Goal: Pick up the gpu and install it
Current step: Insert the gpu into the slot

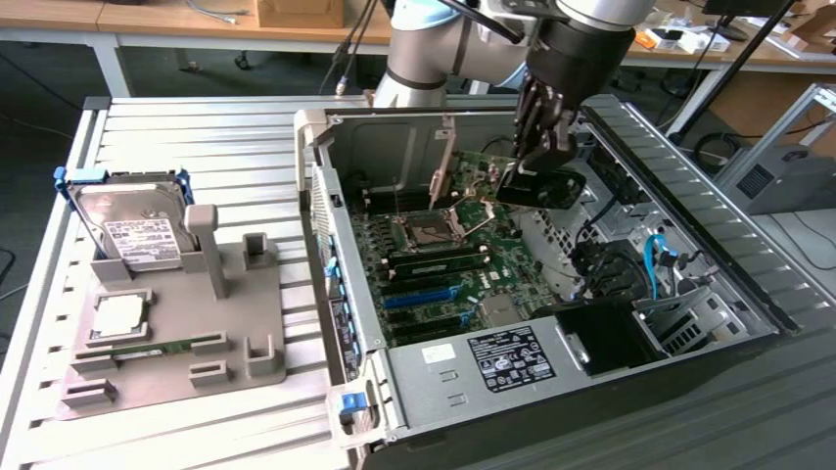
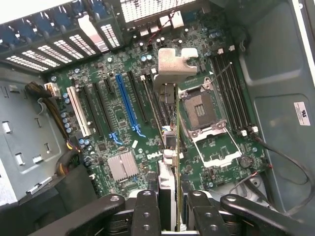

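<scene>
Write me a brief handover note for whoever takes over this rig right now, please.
Pincer: shut on the gpu, which it holds edge-on.
Where: inside the open case, above the motherboard, with the bracket end away from the pincer.
Done: gpu picked up and held in the case.
Left: seating it; it appears to sit in no slot yet.

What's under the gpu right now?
The gpu, clamped in the tool, hangs edge-on over the motherboard, between the black slots and the CPU socket. The strip directly beneath it is covered by the card.
</scene>
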Robot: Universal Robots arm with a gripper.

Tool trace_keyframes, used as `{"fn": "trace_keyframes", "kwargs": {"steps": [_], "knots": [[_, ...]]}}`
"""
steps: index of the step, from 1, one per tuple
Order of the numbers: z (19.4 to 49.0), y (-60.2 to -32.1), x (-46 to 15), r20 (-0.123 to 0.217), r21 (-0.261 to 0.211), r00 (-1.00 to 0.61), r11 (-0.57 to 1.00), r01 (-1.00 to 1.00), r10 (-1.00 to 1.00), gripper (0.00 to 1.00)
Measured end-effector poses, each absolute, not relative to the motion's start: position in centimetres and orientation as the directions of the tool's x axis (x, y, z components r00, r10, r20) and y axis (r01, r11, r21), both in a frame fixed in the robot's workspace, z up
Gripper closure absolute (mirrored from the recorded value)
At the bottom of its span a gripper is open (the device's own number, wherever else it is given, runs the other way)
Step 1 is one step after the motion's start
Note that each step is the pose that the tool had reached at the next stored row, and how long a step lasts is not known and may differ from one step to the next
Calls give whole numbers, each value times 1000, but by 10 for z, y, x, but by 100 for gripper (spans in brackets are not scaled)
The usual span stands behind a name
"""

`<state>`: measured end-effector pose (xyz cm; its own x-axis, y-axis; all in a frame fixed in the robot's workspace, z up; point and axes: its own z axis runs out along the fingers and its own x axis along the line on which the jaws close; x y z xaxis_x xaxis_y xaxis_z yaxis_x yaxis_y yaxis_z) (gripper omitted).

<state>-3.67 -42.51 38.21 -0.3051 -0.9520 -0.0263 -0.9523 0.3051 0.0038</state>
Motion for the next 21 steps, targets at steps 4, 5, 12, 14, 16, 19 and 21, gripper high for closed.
{"fn": "trace_keyframes", "kwargs": {"steps": [4, 5, 12, 14, 16, 19, 21], "knots": [[382, -425, -37, -26, 4, -282, 282, -960, -959, 73], [382, -425, -37, -26, 4, -276, 276, -961, -961, 73], [382, -425, -37, -26, 4, -238, 238, -971, -971, 73], [382, -425, -37, -26, 4, -227, 227, -974, -974, 73], [382, -425, -37, -26, 4, -215, 215, -977, -976, 73], [382, -425, -37, -26, 4, -192, 192, -981, -981, 73], [382, -425, -37, -26, 4, -180, 180, -984, -983, 73]]}}
